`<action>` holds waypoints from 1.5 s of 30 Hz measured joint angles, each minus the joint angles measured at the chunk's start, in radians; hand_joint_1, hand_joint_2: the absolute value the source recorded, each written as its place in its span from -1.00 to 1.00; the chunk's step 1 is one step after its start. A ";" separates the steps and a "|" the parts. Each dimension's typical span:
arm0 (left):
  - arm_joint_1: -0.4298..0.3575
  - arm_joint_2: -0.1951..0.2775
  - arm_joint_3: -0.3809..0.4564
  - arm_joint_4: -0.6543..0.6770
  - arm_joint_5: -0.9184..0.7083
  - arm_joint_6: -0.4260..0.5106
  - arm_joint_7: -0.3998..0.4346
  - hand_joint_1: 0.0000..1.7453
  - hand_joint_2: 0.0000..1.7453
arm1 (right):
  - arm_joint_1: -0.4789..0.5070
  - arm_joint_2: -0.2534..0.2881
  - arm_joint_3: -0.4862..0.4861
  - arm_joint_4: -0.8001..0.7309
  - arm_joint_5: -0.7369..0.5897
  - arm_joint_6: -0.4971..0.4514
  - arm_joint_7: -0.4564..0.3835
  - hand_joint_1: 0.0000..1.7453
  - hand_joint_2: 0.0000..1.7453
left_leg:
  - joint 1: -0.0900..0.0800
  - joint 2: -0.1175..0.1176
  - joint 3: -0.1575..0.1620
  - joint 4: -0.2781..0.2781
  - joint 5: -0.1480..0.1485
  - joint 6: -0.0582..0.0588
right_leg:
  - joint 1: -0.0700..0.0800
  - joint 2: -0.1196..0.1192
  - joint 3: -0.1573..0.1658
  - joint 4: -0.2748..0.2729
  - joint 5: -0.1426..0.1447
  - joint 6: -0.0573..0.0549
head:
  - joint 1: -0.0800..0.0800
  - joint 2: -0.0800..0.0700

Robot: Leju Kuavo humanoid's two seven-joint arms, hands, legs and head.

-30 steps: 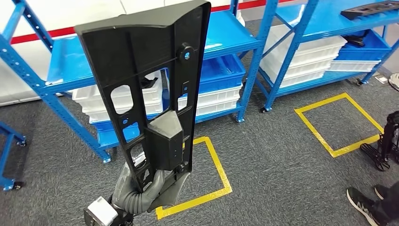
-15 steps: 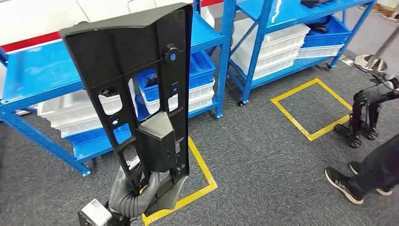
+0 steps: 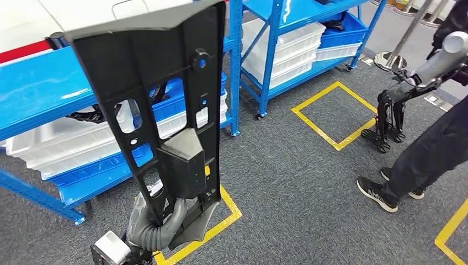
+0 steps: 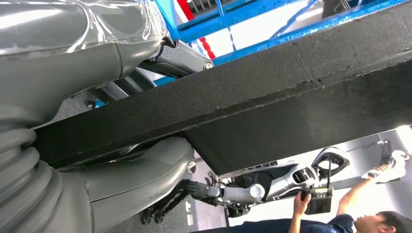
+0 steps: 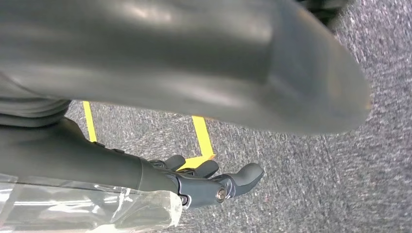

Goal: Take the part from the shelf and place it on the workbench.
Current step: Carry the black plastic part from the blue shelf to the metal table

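Left hand (image 3: 165, 218) grips the lower end of the black part (image 3: 160, 105), held upright before the head camera. Right hand (image 5: 204, 182) hangs over grey carpet, fingers loosely apart, holding nothing. Yellow floor outline (image 3: 221, 221) lies just beyond; open carpet to the right reaches a person's legs (image 3: 419, 160). Blue shelving (image 3: 49, 94) with white bins (image 3: 281, 47) stands behind

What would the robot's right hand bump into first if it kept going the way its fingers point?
Probably the grey carpet floor. The right hand hangs with fingers aimed down at it, nothing visible between.
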 joint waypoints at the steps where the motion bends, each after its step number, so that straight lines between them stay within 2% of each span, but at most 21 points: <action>1: 0.000 0.000 0.004 -0.005 -0.002 0.000 0.000 1.00 1.00 | -0.005 0.000 0.000 0.000 0.002 0.000 0.000 -1.00 -1.00 | -0.002 0.008 0.000 0.002 -0.002 -0.005 | 0.001 -0.016 0.033 -0.063 0.021 -0.004 | 0.000 0.000; 3: 0.000 0.002 0.012 -0.015 -0.007 0.000 0.002 1.00 1.00 | -0.016 0.001 0.000 0.000 0.005 0.000 0.002 -1.00 -1.00 | -0.008 0.021 0.000 0.004 -0.005 -0.015 | 0.006 -0.032 0.057 -0.115 0.032 -0.017 | -0.002 0.000; 6: 0.000 0.002 0.020 -0.027 -0.016 0.000 0.011 1.00 1.00 | -0.022 0.001 0.000 0.000 -0.005 0.005 0.002 -1.00 -1.00 | -0.003 0.022 -0.003 0.018 -0.018 -0.032 | 0.007 -0.006 0.052 -0.118 0.040 -0.038 | -0.003 0.000; 10: 0.002 0.004 0.029 -0.038 -0.035 0.002 0.025 1.00 1.00 | -0.031 0.002 -0.005 0.000 -0.042 0.023 -0.011 -1.00 -1.00 | 0.006 -0.048 -0.106 0.252 -0.137 -0.048 | 0.005 0.030 0.050 -0.120 0.047 -0.053 | -0.008 0.000; 12: 0.004 0.006 0.032 -0.041 -0.031 0.004 0.026 1.00 1.00 | -0.035 0.004 -0.006 0.000 -0.039 0.027 -0.015 -1.00 -1.00 | 0.007 -0.055 -0.145 0.327 -0.150 -0.050 | 0.005 0.054 0.050 -0.120 0.047 -0.054 | -0.008 0.000; 14: 0.004 0.008 0.037 -0.046 -0.015 0.004 0.020 1.00 1.00 | -0.041 0.007 -0.006 0.000 -0.029 0.026 -0.019 -1.00 -1.00 | 0.009 -0.063 -0.110 0.238 -0.089 -0.049 | 0.005 0.079 0.053 -0.119 0.047 -0.054 | -0.009 0.000; 16: 0.003 0.010 0.043 -0.052 -0.004 -0.002 0.013 1.00 1.00 | -0.053 0.015 -0.007 0.000 -0.019 0.021 -0.022 -1.00 -1.00 | 0.013 -0.100 -0.046 0.087 -0.020 -0.045 | 0.007 0.103 0.052 -0.118 0.048 -0.051 | -0.009 0.000; 18: 0.002 0.010 0.048 -0.056 0.003 -0.010 0.011 1.00 1.00 | -0.065 0.024 -0.007 -0.001 -0.010 0.019 -0.023 -1.00 -1.00 | 0.013 -0.126 -0.020 0.019 0.002 -0.039 | 0.008 0.122 0.045 -0.116 0.050 -0.043 | -0.008 0.000; 20: -0.002 0.011 0.052 -0.057 0.012 -0.025 0.014 1.00 1.00 | -0.071 0.029 -0.006 -0.001 0.005 0.020 -0.020 -1.00 -1.00 | 0.010 -0.114 -0.021 0.014 0.004 -0.030 | 0.006 0.138 0.038 -0.117 0.053 -0.031 | -0.008 0.000; 23: -0.014 0.011 0.054 -0.059 0.020 -0.050 0.023 1.00 1.00 | -0.074 0.036 -0.004 -0.001 0.032 0.023 -0.008 -1.00 -1.00 | 0.013 -0.086 -0.017 0.005 0.012 -0.011 | 0.007 0.089 0.003 -0.045 0.009 -0.020 | -0.005 0.000; 25: -0.019 0.011 0.054 -0.059 0.025 -0.063 0.035 1.00 1.00 | -0.078 0.042 -0.001 -0.001 0.043 0.024 0.000 -1.00 -1.00 | 0.011 -0.063 -0.017 0.005 0.011 -0.006 | 0.006 0.048 -0.065 0.095 -0.057 -0.016 | -0.002 0.000; 27: -0.023 0.011 0.054 -0.059 0.027 -0.073 0.047 1.00 1.00 | -0.077 0.047 0.002 -0.001 0.052 0.027 0.003 -1.00 -1.00 | 0.009 -0.038 -0.018 0.005 0.009 -0.005 | 0.003 0.037 -0.113 0.189 -0.083 -0.013 | -0.001 0.000; 29: -0.031 0.012 0.054 -0.059 0.028 -0.081 0.055 1.00 1.00 | -0.074 0.051 0.003 -0.001 0.056 0.028 0.004 -1.00 -1.00 | 0.009 -0.018 -0.017 0.005 0.007 -0.007 | 0.000 0.028 -0.082 0.125 -0.037 -0.011 | -0.001 0.000; 31: -0.038 0.012 0.055 -0.059 0.034 -0.085 0.060 1.00 1.00 | -0.074 0.054 0.004 -0.001 0.058 0.028 0.004 -1.00 -1.00 | 0.005 -0.001 -0.014 0.008 0.002 -0.014 | 0.003 -0.010 -0.005 -0.022 0.024 -0.014 | 0.000 0.000; 33: -0.042 0.012 0.058 -0.058 0.047 -0.088 0.064 1.00 1.00 | -0.075 0.058 0.004 -0.001 0.059 0.028 0.006 -1.00 -1.00 | -0.002 0.014 -0.012 0.012 -0.004 -0.023 | 0.008 -0.035 0.032 -0.101 0.045 -0.022 | -0.002 0.000; 35: -0.046 0.012 0.060 -0.057 0.060 -0.089 0.065 1.00 1.00 | -0.072 0.061 0.004 -0.001 0.061 0.028 0.006 -1.00 -1.00 | -0.002 0.030 -0.010 0.012 -0.007 -0.032 | 0.012 -0.019 0.029 -0.105 0.045 -0.034 | -0.004 0.000; 37: -0.050 0.013 0.065 -0.055 0.068 -0.090 0.064 1.00 1.00 | -0.070 0.063 0.004 -0.001 0.061 0.026 0.006 -1.00 -1.00 | 0.005 0.015 -0.017 0.035 -0.027 -0.043 | 0.011 0.000 0.029 -0.107 0.049 -0.045 | -0.005 0.000; 40: -0.051 0.016 0.075 -0.054 0.077 -0.092 0.060 1.00 1.00 | -0.071 0.065 0.004 -0.001 0.061 0.022 0.005 -1.00 -1.00 | 0.010 -0.042 -0.098 0.215 -0.120 -0.052 | 0.008 0.029 0.028 -0.108 0.053 -0.058 | -0.008 0.000; 42: -0.051 0.017 0.080 -0.052 0.081 -0.095 0.059 1.00 1.00 | -0.069 0.067 0.004 -0.001 0.060 0.020 0.004 -1.00 -1.00 | 0.010 -0.054 -0.156 0.328 -0.154 -0.053 | 0.010 0.053 0.027 -0.108 0.054 -0.061 | -0.008 0.000; 43: -0.052 0.018 0.082 -0.051 0.082 -0.096 0.058 1.00 1.00 | -0.067 0.068 0.004 -0.001 0.060 0.019 0.003 -1.00 -1.00 | 0.010 -0.056 -0.159 0.329 -0.141 -0.051 | 0.012 0.064 0.028 -0.108 0.055 -0.061 | -0.009 0.000; 45: -0.056 0.019 0.086 -0.051 0.082 -0.098 0.058 1.00 1.00 | -0.065 0.068 0.004 -0.001 0.058 0.017 0.002 -1.00 -1.00 | 0.010 -0.071 -0.111 0.214 -0.070 -0.043 | 0.012 0.089 0.030 -0.107 0.055 -0.061 | -0.009 0.000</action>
